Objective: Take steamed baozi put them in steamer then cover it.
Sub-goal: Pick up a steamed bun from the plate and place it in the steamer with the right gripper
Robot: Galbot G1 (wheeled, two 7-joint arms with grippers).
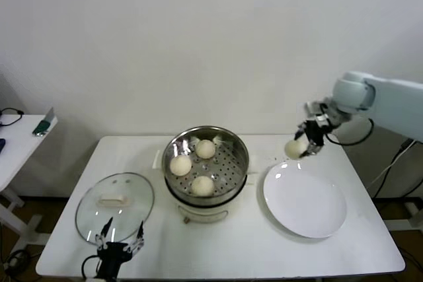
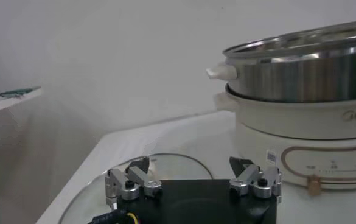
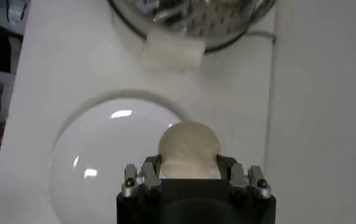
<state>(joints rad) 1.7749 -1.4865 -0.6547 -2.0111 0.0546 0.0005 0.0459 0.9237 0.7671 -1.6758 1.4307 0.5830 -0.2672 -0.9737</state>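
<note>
Right arm (image 1: 390, 100): pale grey-white smooth casing, rounded joint at wrist, black cable looped beneath. Right gripper (image 1: 308, 142): black body, silver-grey metal finger links, small dark screws on knuckles. Left gripper (image 1: 119, 242): same build, black block base, two silver linkage fingers (image 2: 129, 184) with black tips, round screws at pivots; yellow and black wires showed at base edge. No markings readable on either.
</note>
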